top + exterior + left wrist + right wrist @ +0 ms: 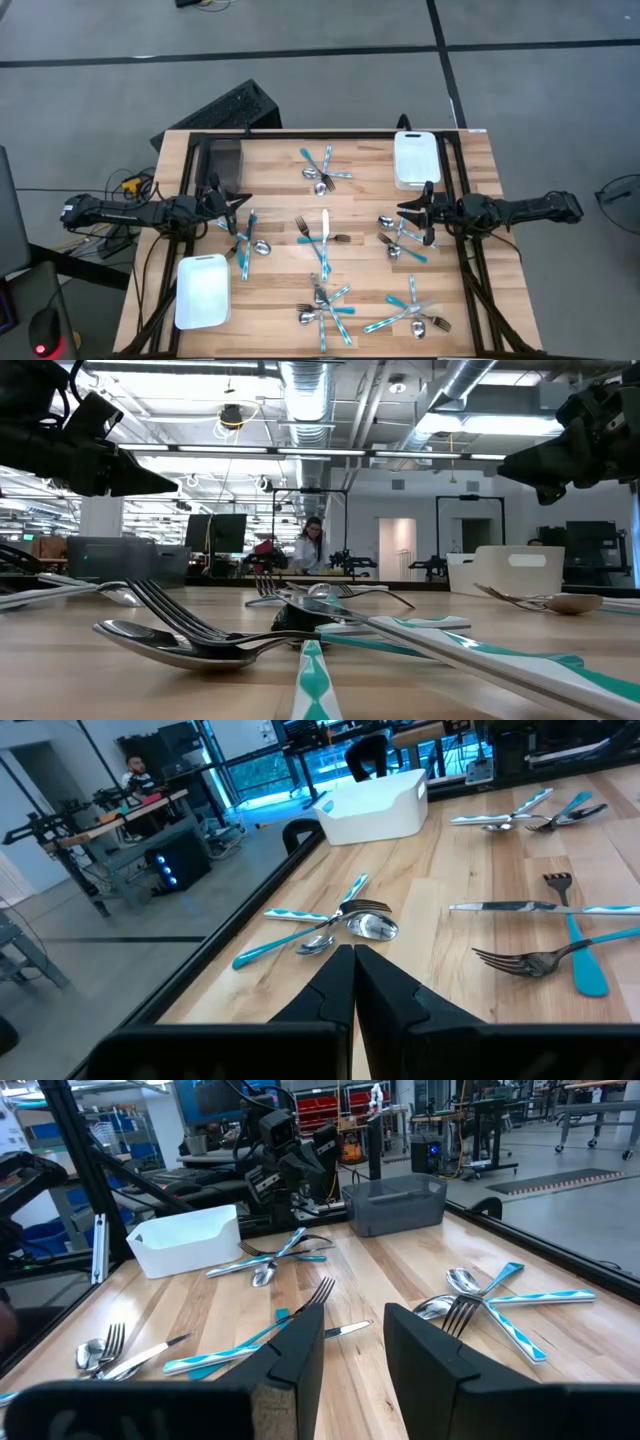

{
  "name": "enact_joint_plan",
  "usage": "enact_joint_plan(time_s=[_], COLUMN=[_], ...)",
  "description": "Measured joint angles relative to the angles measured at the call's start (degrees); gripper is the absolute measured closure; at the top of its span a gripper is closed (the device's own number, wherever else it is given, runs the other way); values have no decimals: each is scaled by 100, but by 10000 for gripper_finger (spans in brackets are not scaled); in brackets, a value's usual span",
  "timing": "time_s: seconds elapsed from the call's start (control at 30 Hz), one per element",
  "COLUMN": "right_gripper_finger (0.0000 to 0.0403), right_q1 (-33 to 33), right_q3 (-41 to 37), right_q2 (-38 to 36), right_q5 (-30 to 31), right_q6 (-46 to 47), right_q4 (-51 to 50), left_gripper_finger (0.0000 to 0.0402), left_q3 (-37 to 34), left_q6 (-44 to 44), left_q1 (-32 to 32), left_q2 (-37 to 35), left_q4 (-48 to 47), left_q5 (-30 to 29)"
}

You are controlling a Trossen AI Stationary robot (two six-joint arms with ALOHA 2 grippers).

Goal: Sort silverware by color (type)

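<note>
Wooden table [280,300], silverware [322,238] in six crossed heaps, none sorted.

Near-left and far-right white trays [202,290] bare. Left gripper [240,210], fingers together, hovers beside left heap, handles running near-far. Right gripper [412,222], fingers apart, above right heap, nearer its work.

- Low view: a knife [520,660] runs out of frame at the lower right; a teal handle [316,685] is cut off at the bottom edge.
- Low view: some far silverware [320,592] can still be told by type.
- High view: the left hand [238,203] partly hides the pile [247,243] beneath it.
- Right wrist view: a fork [105,1348] lies half out of frame.
</note>
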Motion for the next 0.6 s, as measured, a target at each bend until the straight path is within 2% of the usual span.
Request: enact_joint_plan(time_s=[0.23,0.4,0.6], right_gripper_finger=[271,271,271], right_q1=[2,2,2], right_q3=[0,0,2], right_q2=[0,-1,-1], right_q5=[0,-1,-1], right_q6=[0,0,0], right_q4=[-2,-1,-2], left_gripper_finger=[401,401,401], left_q3=[0,0,0], left_q6=[4,424,211], left_q1=[0,0,1], left_q2=[0,0,-1], left_q4=[0,0,-1], left_q5=[0,-2,-3])
